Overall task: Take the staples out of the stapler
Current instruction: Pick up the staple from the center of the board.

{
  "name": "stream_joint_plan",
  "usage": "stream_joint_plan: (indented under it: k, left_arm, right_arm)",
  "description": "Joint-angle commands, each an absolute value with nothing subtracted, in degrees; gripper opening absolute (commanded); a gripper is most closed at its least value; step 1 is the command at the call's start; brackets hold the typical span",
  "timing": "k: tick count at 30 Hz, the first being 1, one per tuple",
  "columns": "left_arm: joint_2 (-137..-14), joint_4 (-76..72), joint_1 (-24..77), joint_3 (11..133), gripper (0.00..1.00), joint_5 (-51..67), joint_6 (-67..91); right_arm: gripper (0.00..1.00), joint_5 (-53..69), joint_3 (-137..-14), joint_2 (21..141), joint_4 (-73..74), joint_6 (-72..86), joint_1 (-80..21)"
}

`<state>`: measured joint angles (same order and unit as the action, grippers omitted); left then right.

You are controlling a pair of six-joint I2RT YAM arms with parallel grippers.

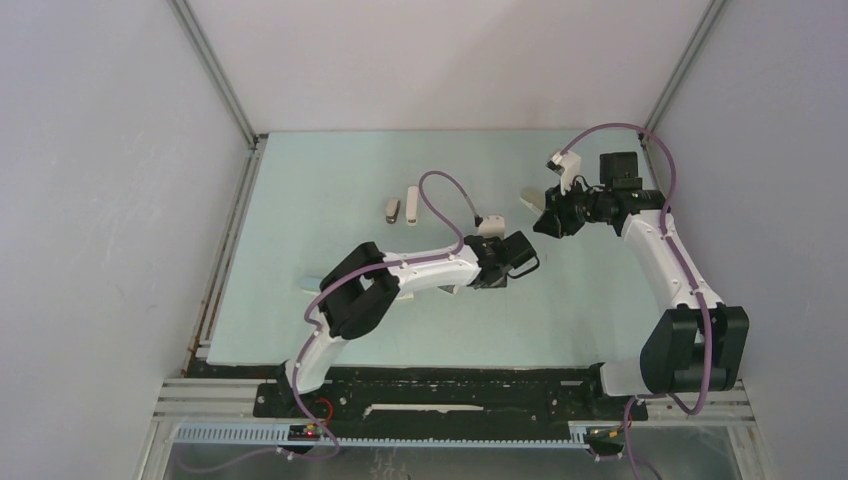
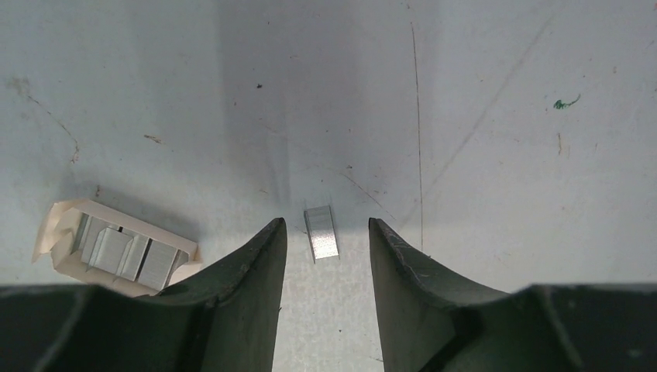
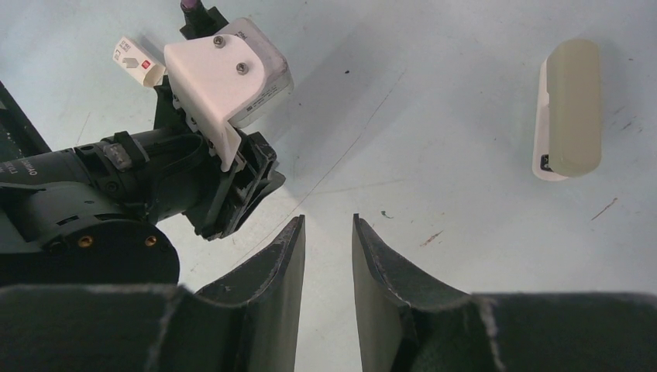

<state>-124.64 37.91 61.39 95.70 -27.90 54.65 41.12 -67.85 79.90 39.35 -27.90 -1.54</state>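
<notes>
Staples (image 2: 321,232), one short grey strip, lie flat on the table (image 2: 503,139) between your left fingers (image 2: 267,248). Those fingers stand apart on either side, with bare table showing at both edges of the strip, so nothing is gripped there. Your right fingers (image 3: 290,248) are parted only narrowly and hold nothing. The stapler (image 3: 569,108), grey-beige on top and white beneath, lies on the table off to their right, well apart from them. You cannot tell from here whether more staples are inside it.

The strip is thin and sits hard against the surface, so treat the pinch as the risky part. Tips that meet above it will likely slide over the top. Tips pressed too low will scrape the table and may flick the strip away or snap it into pieces. An open cardboard box (image 2: 116,252) holding more staples lies just beside the outer edge of one left finger. A sideways correction could shove or spill it and mix its contents with the loose strip. The left wrist camera (image 3: 232,70) also sits near your right fingers, so a reach by either arm risks a knock.
</notes>
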Motion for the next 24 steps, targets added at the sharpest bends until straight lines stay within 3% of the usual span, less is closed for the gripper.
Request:
stream_joint_plan:
  k: [1, 9, 24]
  left_arm:
    - [-125.8, 39.5, 61.4, 99.1, 0.49, -28.9, 56.7]
    - [-127.0, 40.1, 61.3, 99.8, 0.43, -28.4, 56.6]
    - [-125.5, 40.0, 61.3, 96.7, 0.23, -26.2, 53.8]
  right_arm:
    - [0.37, 42.3, -67.8, 78.4, 38.4, -27.6, -1.7]
    - [0.37, 42.5, -67.7, 78.4, 38.3, -27.6, -1.8]
    - [0.37, 42.4, -67.7, 78.1, 38.3, -27.5, -1.8]
